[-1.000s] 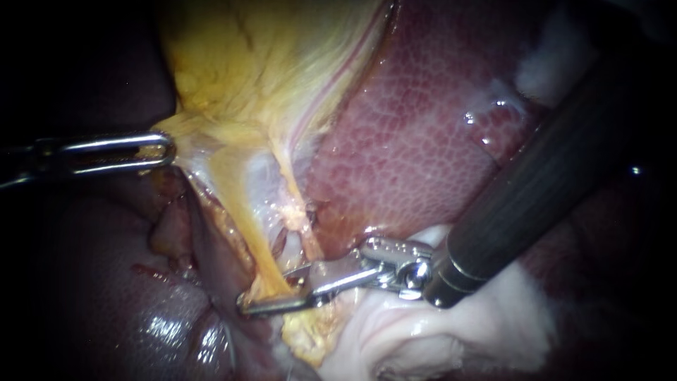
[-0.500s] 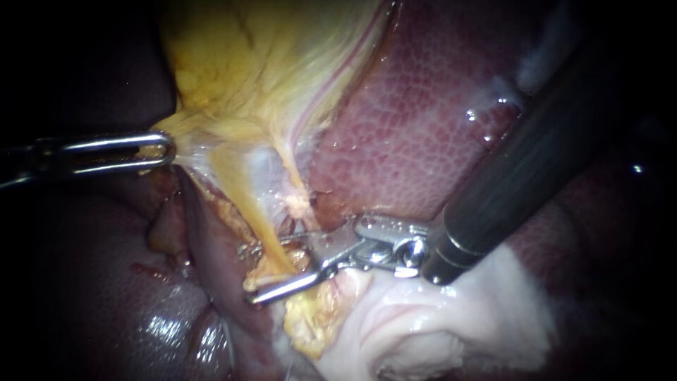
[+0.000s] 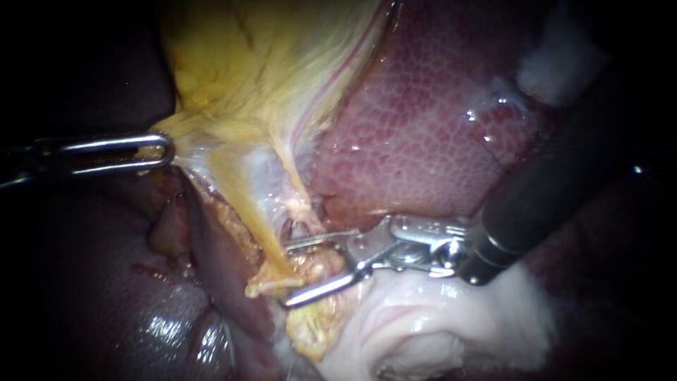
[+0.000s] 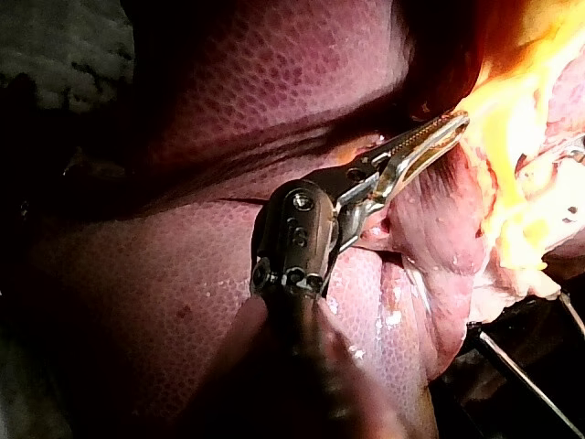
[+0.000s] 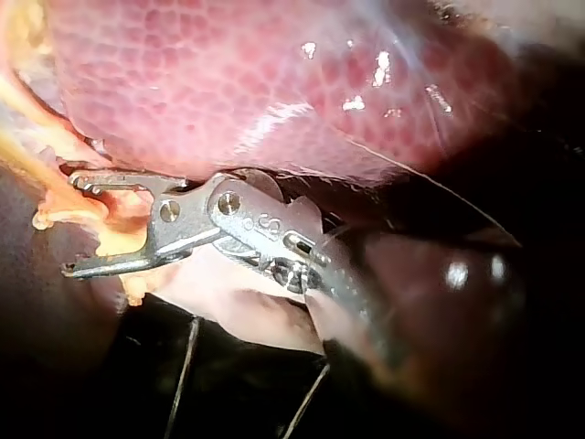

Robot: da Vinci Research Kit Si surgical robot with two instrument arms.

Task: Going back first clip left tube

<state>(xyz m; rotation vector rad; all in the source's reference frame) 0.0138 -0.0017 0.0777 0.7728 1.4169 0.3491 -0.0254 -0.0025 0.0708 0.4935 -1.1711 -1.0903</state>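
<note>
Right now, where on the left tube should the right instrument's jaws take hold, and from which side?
Probably the straight middle stretch of the left tube, above its ragged lower end, coming from the right with jaws across it: it runs taut and slanted, and the right instrument's open jaws face it from there.

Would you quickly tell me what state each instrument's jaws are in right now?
Left instrument: jaws shut on the yellow tissue.
Right instrument: jaws open, gripping nothing.
</note>
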